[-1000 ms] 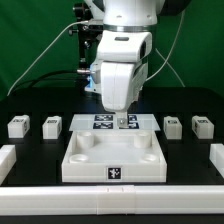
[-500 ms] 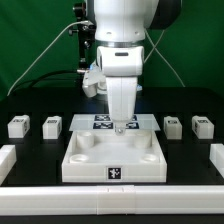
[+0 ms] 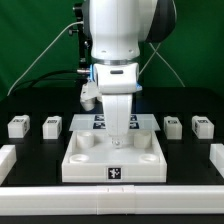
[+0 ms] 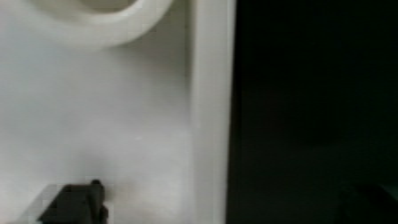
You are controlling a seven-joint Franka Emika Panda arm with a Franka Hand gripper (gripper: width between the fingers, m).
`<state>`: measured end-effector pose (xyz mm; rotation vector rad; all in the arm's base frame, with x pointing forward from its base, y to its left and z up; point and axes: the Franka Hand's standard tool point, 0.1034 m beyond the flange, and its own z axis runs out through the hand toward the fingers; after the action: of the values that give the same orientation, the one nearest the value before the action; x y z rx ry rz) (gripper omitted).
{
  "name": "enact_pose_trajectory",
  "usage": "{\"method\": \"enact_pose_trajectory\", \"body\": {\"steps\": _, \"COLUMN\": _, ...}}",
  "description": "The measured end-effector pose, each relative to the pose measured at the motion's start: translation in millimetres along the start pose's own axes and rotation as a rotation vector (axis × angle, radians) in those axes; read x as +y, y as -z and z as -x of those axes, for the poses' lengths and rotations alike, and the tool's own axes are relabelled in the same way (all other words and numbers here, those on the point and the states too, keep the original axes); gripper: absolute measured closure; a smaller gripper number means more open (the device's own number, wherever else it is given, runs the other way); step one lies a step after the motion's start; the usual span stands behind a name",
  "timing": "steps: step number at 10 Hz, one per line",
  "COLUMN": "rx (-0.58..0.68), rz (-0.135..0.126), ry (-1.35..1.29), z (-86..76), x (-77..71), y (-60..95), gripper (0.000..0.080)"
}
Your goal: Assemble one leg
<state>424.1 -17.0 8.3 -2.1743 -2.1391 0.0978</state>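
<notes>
Four small white legs stand in a row on the black table: two at the exterior view's left (image 3: 17, 126) (image 3: 51, 126) and two at its right (image 3: 173, 125) (image 3: 202, 126). My gripper (image 3: 117, 141) hangs fingers down over the back middle of the large white tray-like part (image 3: 85, 160), far from every leg. In the wrist view the gripper (image 4: 228, 205) is open and empty. One dark finger (image 4: 71, 204) shows over the white part (image 4: 107, 110), near a round socket (image 4: 98, 18). No leg shows in the wrist view.
The marker board (image 3: 98, 122) lies behind the tray-like part, half hidden by my arm. White rails stand at the exterior view's left (image 3: 6, 158), right (image 3: 216, 158) and front (image 3: 110, 200). Cables hang behind the arm.
My gripper has come down and forward from over the marker board to over the tray-like part, and the wrist has turned. The legs have not moved.
</notes>
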Motion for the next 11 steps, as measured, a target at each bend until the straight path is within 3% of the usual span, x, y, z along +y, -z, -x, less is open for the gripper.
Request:
{"method": "enact_pose_trajectory", "body": {"steps": 4, "rx": 0.001, "rz": -0.002, "ry": -0.020, "z": -0.5, "x": 0.0, "y": -0.9, "gripper": 0.0158}}
{"method": "enact_pose_trajectory", "body": {"steps": 5, "rx": 0.001, "rz": -0.002, "ry": -0.023, "z": -0.6, "x": -0.2, "y": -1.0, "gripper": 0.0357}}
{"method": "enact_pose_trajectory", "body": {"steps": 6, "rx": 0.001, "rz": -0.003, "ry": -0.024, "z": -0.3, "x": -0.3, "y": -1.2, "gripper": 0.0357}}
{"method": "enact_pose_trajectory", "body": {"steps": 7, "rx": 0.001, "rz": -0.003, "ry": -0.024, "z": -0.3, "x": -0.4, "y": -1.2, "gripper": 0.0507}}
{"method": "enact_pose_trajectory", "body": {"steps": 8, "rx": 0.001, "rz": -0.003, "ry": -0.024, "z": -0.3, "x": -0.4, "y": -1.2, "gripper": 0.0507}}
{"method": "enact_pose_trajectory", "body": {"steps": 9, "rx": 0.001, "rz": -0.003, "ry": -0.024, "z": -0.3, "x": -0.4, "y": -1.3, "gripper": 0.0684}}
{"method": "enact_pose_trajectory", "body": {"steps": 10, "rx": 0.001, "rz": 0.006, "ry": -0.024, "z": -0.4, "x": 1.7, "y": 0.2, "gripper": 0.0684}}
{"method": "enact_pose_trajectory", "body": {"steps": 11, "rx": 0.002, "rz": 0.011, "ry": -0.024, "z": -0.5, "x": 2.5, "y": 0.5, "gripper": 0.0732}}
